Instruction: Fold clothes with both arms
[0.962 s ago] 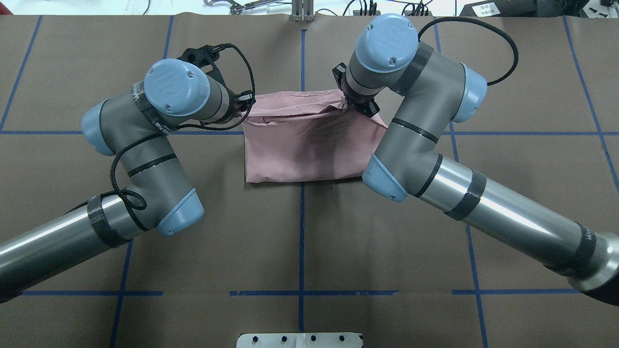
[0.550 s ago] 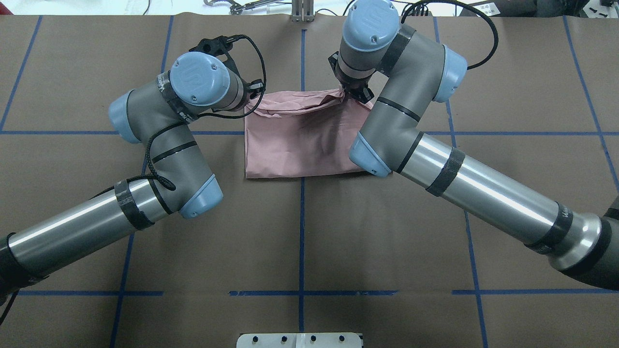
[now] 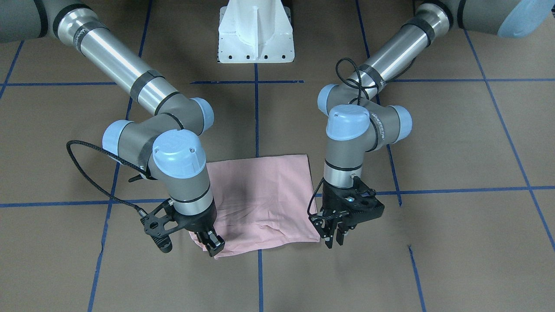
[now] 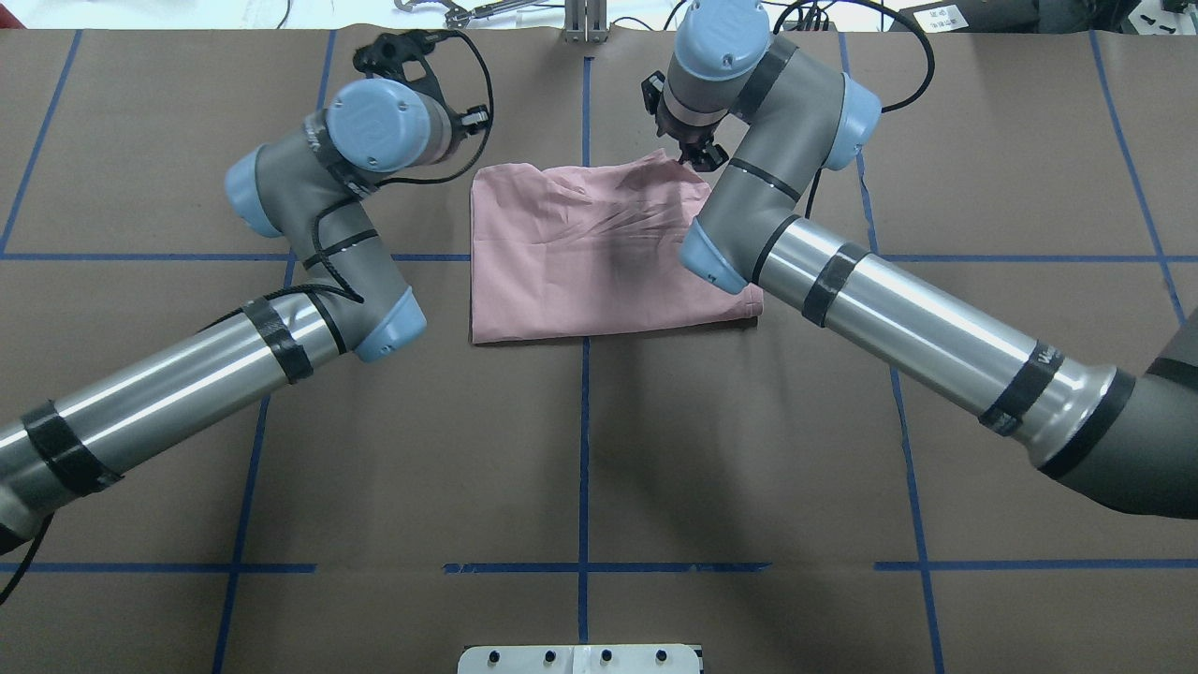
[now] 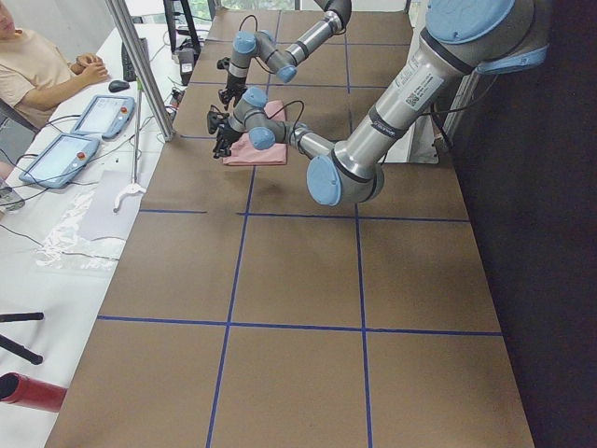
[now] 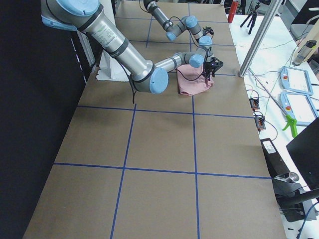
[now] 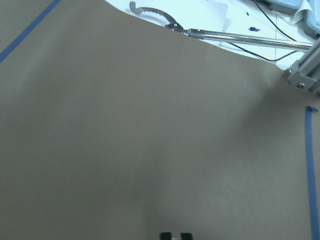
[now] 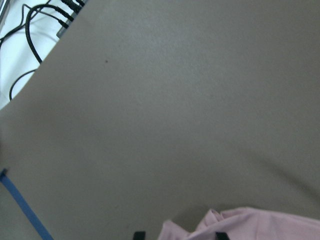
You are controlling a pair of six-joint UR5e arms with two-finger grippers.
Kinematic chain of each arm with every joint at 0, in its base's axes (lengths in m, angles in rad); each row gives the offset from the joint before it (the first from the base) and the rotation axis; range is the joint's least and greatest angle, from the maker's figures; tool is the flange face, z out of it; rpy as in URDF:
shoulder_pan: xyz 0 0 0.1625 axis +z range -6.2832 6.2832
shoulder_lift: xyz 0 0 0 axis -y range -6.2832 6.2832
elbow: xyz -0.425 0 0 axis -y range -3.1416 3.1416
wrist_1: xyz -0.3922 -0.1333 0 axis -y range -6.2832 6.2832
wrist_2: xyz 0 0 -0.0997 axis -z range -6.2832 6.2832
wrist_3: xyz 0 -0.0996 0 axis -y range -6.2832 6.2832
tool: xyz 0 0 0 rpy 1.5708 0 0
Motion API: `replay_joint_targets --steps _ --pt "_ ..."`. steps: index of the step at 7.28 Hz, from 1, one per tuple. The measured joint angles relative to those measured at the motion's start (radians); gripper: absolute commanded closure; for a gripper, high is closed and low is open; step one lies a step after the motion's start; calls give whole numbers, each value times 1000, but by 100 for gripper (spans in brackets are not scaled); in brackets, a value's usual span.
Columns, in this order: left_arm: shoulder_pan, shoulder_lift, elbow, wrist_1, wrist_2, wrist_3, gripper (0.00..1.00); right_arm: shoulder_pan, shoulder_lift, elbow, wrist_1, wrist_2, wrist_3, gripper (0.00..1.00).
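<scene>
The pale pink shirt [image 4: 580, 253] lies flat, folded into a rough rectangle, plain side up, on the brown table [image 4: 580, 449]. My right gripper [image 3: 212, 248] points down at the shirt's far corner [image 4: 679, 168]. In the right wrist view its fingers stand slightly apart with the bunched pink corner [image 8: 260, 225] between them. My left gripper [image 3: 334, 238] hangs just off the shirt's other far corner, touching no cloth. The left wrist view shows only bare table past its fingertips [image 7: 165, 236], which have a narrow gap and nothing between them.
The white pedestal base [image 3: 256, 34] stands at the robot's side of the table. Blue tape lines [image 4: 584, 562] grid the brown paper. Past the far edge are a metal post [image 4: 585, 23], cables, a metal tool [image 7: 155, 15], tablets [image 5: 93, 112] and a seated person [image 5: 37, 65].
Both grippers carried the shirt's raised far edge away from the robot and down, so the shirt now lies flat. The left gripper has let go and moved clear of the cloth.
</scene>
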Motion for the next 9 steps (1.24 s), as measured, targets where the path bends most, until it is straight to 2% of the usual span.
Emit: replay_joint_targets --steps 1,2,3,5,7,9 --pt "-15 24 3 -68 -1 27 55 32 3 -18 24 34 -23 0" --pt "-23 53 -23 -101 -27 38 55 56 -28 20 31 66 -65 0" --pt "-37 100 -67 -121 -92 53 54 82 -103 95 31 105 -138 0" --pt "-127 241 -174 -152 -313 218 54 191 -319 252 31 231 -459 0" --pt "-290 391 -248 -156 -540 511 54 352 -491 305 33 384 -842 0" --pt "-479 520 -265 -149 -703 831 54 541 -645 317 11 489 -1267 0"
